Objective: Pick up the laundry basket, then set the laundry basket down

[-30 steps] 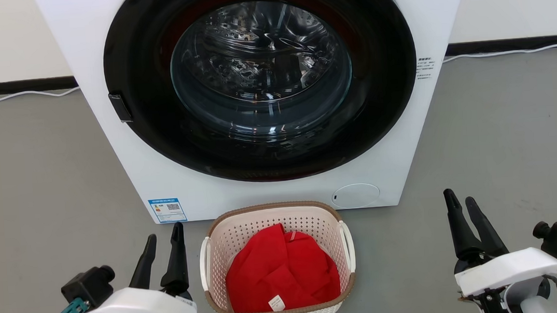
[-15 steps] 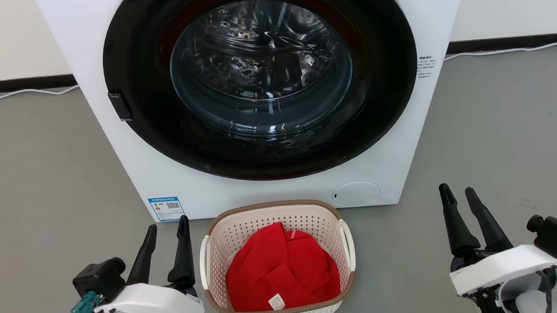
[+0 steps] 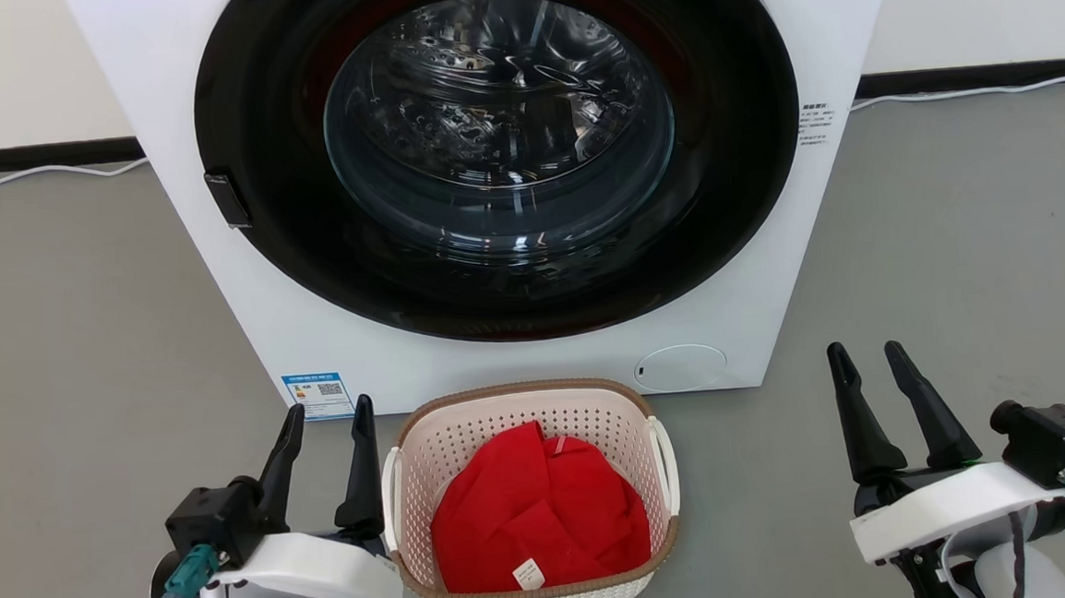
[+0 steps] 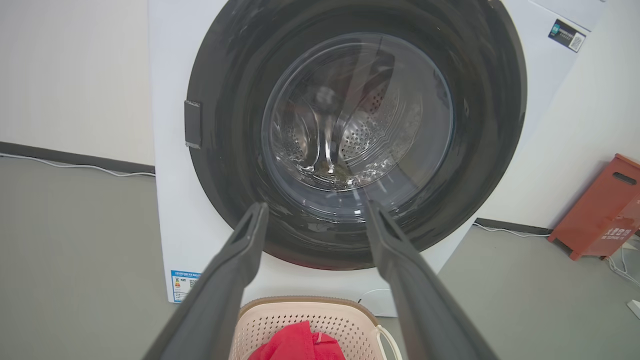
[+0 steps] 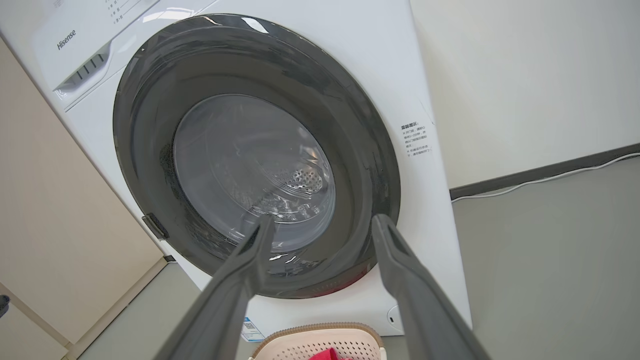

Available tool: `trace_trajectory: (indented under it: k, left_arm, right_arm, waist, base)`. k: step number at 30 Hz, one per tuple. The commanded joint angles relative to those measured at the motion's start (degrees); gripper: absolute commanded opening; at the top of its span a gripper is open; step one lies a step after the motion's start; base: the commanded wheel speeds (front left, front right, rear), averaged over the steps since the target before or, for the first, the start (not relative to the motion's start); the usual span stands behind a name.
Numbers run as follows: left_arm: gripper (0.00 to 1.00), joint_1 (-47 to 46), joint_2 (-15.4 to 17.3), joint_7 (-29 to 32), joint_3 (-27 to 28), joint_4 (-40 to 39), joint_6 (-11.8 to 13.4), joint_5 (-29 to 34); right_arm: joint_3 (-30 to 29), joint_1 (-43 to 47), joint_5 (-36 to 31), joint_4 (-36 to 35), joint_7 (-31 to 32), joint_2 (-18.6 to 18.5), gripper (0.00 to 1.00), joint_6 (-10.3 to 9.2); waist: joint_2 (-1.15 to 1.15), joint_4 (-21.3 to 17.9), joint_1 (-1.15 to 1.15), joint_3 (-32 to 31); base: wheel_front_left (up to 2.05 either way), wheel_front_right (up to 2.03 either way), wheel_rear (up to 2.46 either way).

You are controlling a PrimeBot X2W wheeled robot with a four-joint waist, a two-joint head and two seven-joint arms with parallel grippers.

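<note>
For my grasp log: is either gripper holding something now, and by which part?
Nothing is held. The left gripper and right gripper are open, on either side of the laundry basket.

Basket [image 3: 431, 453]: matt perforated plastic, woven-look rim. Cloth [image 3: 537, 521]: soft red fabric. Washer [image 3: 773, 303]: glossy white, glass door [image 3: 499, 135]. Floor [image 3: 82, 345]: matt grey.

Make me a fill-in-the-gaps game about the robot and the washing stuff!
The small cream-white perforated plastic laundry basket holds a ____ cloth. The basket stands on the grey ____, before the big white washing machine. The left gripper and right gripper are both ____, holding nothing.
Missing words: red; floor; open.
</note>
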Motion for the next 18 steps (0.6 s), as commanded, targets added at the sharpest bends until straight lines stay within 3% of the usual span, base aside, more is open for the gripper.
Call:
trace_trajectory:
  k: [1, 8, 18]
  left_arm:
    - [1.00, -3.3, 0.5, -0.8, 1.3, -1.9, 0.6, 2.3]
    - [1.00, -3.6, 0.6, -1.9, 0.9, -2.2, 0.9, 6.6]
    - [1.00, -3.7, 0.6, -1.9, 0.8, -2.0, 1.0, 6.1]
  right_arm:
    - [1.4, -2.6, -1.9, -1.2, -1.2, -0.8, 1.00, 0.39]
    - [2.0, -3.0, -5.8, -0.9, -2.3, -1.1, 1.00, 0.42]
    - [1.4, -3.1, -6.1, 0.1, -2.3, -0.8, 1.00, 0.42]
  waist:
    - [0.00, 0.0, 0.00, -0.1]
    - [0.00, 0.0, 0.00, 0.0]
    - [0.00, -0.1, 0.00, 0.1]
  base:
    - [0.00, 0.00, 0.00]
    - [0.00, 0.00, 0.00]
    - [0.00, 0.00, 0.00]
